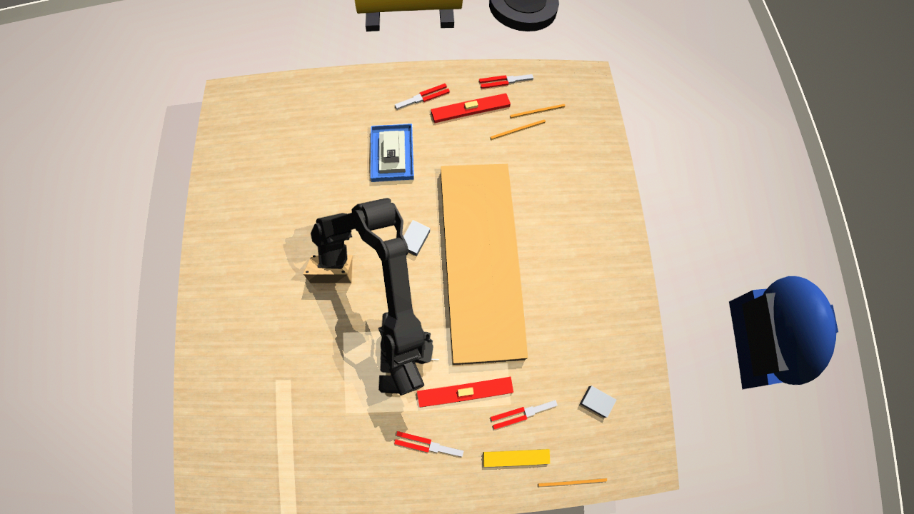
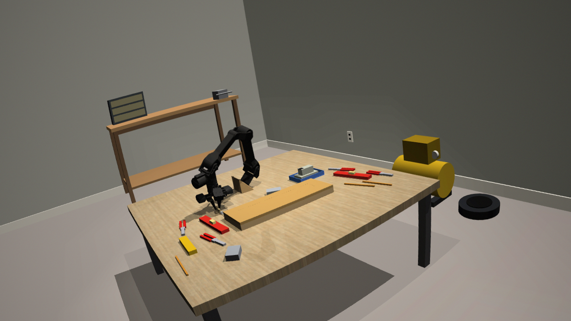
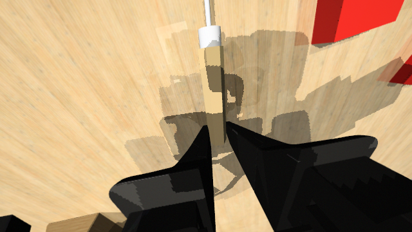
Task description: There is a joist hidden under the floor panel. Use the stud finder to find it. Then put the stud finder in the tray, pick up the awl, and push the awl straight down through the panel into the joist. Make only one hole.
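The awl (image 1: 435, 360) (image 2: 221, 213) (image 3: 214, 103) lies near the table surface, with a pale wooden handle, a white collar and a thin metal shank. My gripper (image 2: 218, 209) (image 3: 216, 127) points down with its fingertips shut on the rear part of the awl's handle. In the top view the arm hides the fingertips. The awl lies just off the near end of the orange-tan floor panel (image 1: 482, 262) (image 2: 279, 200). The joist is hidden. The off-white stud finder (image 1: 391, 141) (image 2: 306, 170) rests inside the blue tray (image 1: 372, 153) (image 2: 315, 175).
A red level (image 1: 440, 397) (image 2: 217, 226) (image 3: 367, 19) lies beside the awl. Red-handled pliers (image 1: 413, 438) and a yellow block (image 1: 515, 458) are beyond it. A grey block (image 1: 416, 237) lies between the arm's base and the panel; another grey block (image 1: 598, 402) lies at the lower right.
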`<act>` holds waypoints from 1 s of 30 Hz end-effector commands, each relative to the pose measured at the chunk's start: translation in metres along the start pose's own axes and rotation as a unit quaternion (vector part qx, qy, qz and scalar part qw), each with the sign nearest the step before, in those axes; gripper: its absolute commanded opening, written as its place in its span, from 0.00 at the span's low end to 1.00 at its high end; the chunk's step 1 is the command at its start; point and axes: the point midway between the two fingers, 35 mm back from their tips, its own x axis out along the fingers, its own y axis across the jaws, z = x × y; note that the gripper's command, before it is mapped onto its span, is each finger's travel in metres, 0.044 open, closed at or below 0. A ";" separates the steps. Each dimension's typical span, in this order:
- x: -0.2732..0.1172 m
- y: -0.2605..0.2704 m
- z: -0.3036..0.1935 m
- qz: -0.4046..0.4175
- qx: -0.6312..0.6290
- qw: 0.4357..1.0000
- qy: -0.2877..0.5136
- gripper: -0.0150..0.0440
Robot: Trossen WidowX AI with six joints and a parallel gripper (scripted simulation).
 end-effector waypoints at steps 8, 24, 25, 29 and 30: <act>-0.023 -0.003 0.001 0.000 0.002 1.000 -0.001 0.25; -0.114 -0.002 -0.008 0.000 0.003 1.000 -0.001 0.25; -0.119 -0.001 -0.009 0.000 0.003 1.000 -0.001 0.25; -0.123 -0.001 -0.010 0.000 0.003 1.000 -0.001 0.25; -0.123 -0.001 -0.010 0.000 0.003 1.000 -0.001 0.25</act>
